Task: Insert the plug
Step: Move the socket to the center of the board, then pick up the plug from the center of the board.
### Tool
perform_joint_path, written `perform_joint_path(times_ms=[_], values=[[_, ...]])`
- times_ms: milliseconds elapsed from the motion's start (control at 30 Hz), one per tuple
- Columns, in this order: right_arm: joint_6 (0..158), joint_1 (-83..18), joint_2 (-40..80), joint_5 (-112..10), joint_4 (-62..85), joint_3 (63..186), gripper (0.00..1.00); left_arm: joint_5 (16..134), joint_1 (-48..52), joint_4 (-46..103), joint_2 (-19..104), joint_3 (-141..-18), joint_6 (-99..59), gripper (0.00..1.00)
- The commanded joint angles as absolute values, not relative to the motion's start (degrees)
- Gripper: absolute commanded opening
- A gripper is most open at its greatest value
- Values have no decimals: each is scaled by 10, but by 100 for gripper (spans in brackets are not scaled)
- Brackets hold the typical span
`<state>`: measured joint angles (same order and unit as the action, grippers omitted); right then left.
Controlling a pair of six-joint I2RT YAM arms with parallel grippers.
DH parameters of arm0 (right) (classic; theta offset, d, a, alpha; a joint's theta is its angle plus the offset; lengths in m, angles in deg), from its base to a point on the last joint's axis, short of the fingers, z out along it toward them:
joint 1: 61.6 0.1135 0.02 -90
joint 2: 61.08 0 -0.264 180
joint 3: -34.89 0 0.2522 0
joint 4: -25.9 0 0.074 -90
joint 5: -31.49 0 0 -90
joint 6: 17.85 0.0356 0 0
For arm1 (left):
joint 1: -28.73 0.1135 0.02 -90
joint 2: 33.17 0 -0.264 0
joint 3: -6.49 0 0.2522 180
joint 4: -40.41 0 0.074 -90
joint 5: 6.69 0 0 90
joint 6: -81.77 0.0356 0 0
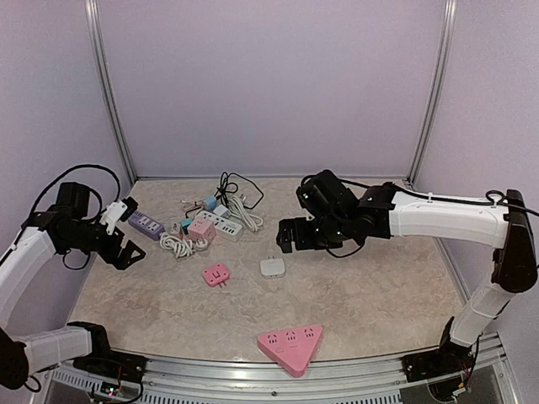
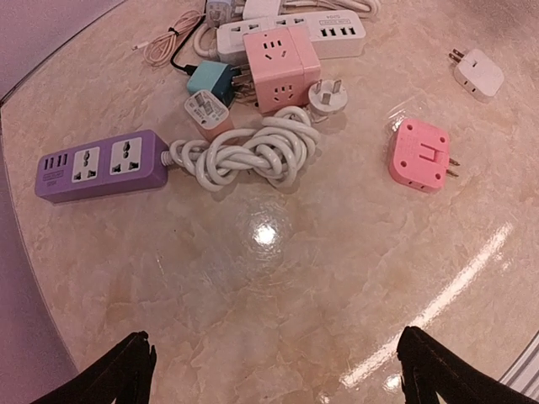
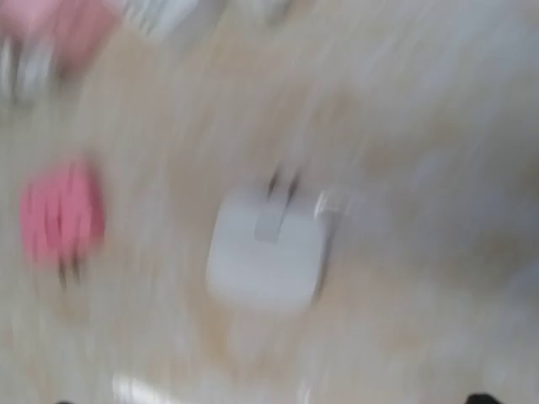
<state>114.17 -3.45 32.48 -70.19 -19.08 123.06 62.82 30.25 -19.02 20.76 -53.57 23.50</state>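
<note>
A white plug (image 1: 271, 268) with two prongs lies flat mid-table; in the blurred right wrist view the white plug (image 3: 265, 248) sits just ahead of my jaws. A pink plug (image 1: 216, 275) lies to its left, also seen as the pink plug (image 2: 418, 155) in the left wrist view. A pink triangular socket strip (image 1: 290, 343) rests near the front edge. My right gripper (image 1: 288, 237) hovers above and behind the white plug, open and empty. My left gripper (image 1: 128, 252) hangs at the far left, open with nothing between its fingers (image 2: 126, 370).
A cluster sits at the back left: a purple power strip (image 2: 101, 164), a coiled white cable (image 2: 248, 151), a pink cube socket (image 2: 280, 57), a white strip (image 2: 295, 34) and small chargers. Purple walls and metal posts (image 1: 429, 93) enclose the table.
</note>
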Motion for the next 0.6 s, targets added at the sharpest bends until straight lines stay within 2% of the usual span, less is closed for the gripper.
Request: perform_joint_path(times_ms=[0,67,367,567], values=[[1147,-67,356,-699,-100,1243,100,636,306,-181,195,-516,227,99],[1142,-68,394,-710,-98,1267,100,636,306,-178,197,-510,224,99],[1151,-49,667,-786,-308,1527,100,625,300,-167,222,-495,221,99],[1158,-29,701,-766,-317,1527,100,619,292,-169,229,-496,224,99]])
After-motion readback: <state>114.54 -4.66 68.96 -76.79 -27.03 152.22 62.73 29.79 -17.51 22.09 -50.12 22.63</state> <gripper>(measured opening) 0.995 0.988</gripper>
